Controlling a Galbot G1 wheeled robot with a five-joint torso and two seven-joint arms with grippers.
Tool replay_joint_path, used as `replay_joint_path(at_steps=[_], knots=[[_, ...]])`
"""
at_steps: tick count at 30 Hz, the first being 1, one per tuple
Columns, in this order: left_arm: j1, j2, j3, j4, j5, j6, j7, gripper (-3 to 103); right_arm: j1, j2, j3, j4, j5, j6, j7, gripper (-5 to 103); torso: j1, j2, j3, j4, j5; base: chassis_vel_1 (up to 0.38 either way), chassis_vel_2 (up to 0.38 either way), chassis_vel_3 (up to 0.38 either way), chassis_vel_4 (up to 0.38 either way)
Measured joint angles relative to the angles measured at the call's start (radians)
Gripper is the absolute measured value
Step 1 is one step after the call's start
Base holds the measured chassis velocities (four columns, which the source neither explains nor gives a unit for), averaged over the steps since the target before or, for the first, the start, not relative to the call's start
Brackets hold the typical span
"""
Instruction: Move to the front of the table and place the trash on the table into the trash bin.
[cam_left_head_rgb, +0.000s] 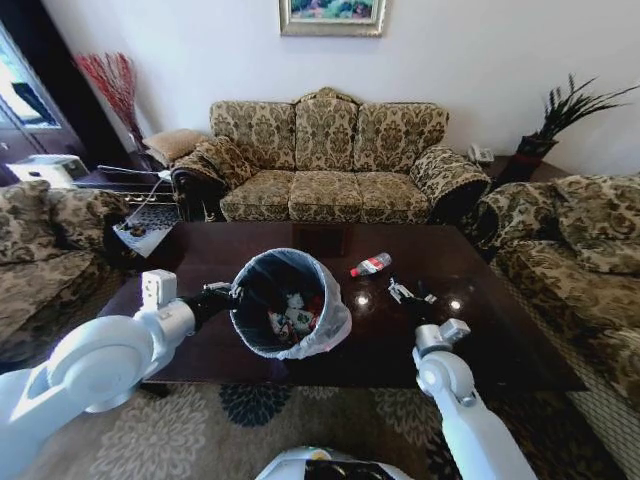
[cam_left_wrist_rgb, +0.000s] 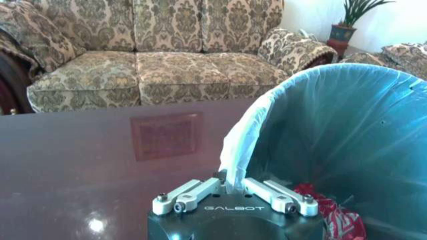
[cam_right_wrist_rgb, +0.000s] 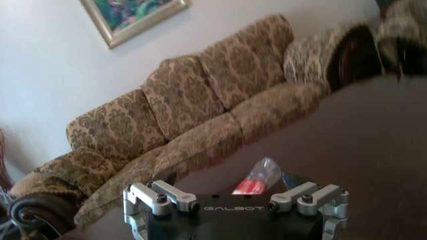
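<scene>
Two grippers are at work over the table (cam_left_head_rgb: 480, 330). The left gripper (cam_left_wrist_rgb: 233, 192) is clamped on the rim of the bin (cam_left_head_rgb: 288, 303), holding it tilted above the tabletop with a can (cam_left_wrist_rgb: 337, 217) and paper scraps inside. The right gripper (cam_right_wrist_rgb: 233, 200) hovers spread wide just before the bottle (cam_left_head_rgb: 370, 265).

dark glossy table (cam_left_head_rgb: 480, 330) — clear bottle (cam_left_head_rgb: 370, 265), red label.
</scene>
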Motion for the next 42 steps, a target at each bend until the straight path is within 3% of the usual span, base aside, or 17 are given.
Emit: replay_joint_path(at_steps=[5,10,21,27,31,32,35,42], knots=[[0.001,0.003,0.008,0.001,0.003,-0.001,0.005,0,0.139,0.041,-0.011,-0.144,0.170,-0.055,0.069,100,-0.001,0.001,0.000,0.0001,0.0009,0.000,0.000,0.000,0.000],[0.003,0.009,0.008,0.007,0.004,-0.001,0.006,0,0.239,0.073,-0.017,-0.281,0.201,-0.063,0.080,100,0.000,0.000,0.000,-0.0007,0.0006,0.000,0.000,0.000,0.000],[0.002,0.027,0.018,0.027,-0.002,-0.010,0.010,0,0.409,0.122,-0.033,-0.515,0.205,-0.074,0.018,101,0.000,0.001,0.000,-0.0005,0.0007,0.000,0.000,0.000,0.000],[0.003,0.033,0.023,0.052,-0.008,-0.011,0.011,0,0.502,0.153,-0.038,-0.667,0.209,-0.075,-0.049,95,0.000,0.001,0.000,0.0000,0.0005,0.000,0.000,0.000,0.000],[-0.006,0.056,0.012,0.062,-0.031,-0.011,0.008,0,0.521,0.161,-0.036,-0.708,0.209,-0.072,-0.066,92,0.000,0.001,0.000,0.0000,0.0006,0.000,0.000,0.000,0.000],[-0.015,0.072,0.007,0.070,-0.044,-0.014,0.007,0,0.525,0.164,-0.033,-0.724,0.209,-0.068,-0.075,98,0.000,0.000,0.000,-0.0003,0.0009,0.000,0.000,0.000,0.000],[-0.022,0.088,0.007,0.081,-0.053,-0.018,0.006,0,0.521,0.164,-0.032,-0.736,0.202,-0.061,-0.095,96,0.000,0.000,0.000,-0.0007,0.0008,0.000,0.000,0.000,0.000],[-0.023,0.094,0.014,0.094,-0.053,-0.020,0.007,0,0.466,0.153,-0.037,-0.711,0.123,-0.002,-0.152,95,0.000,0.001,0.000,-0.0004,0.0005,0.000,0.000,0.000,0.000]])
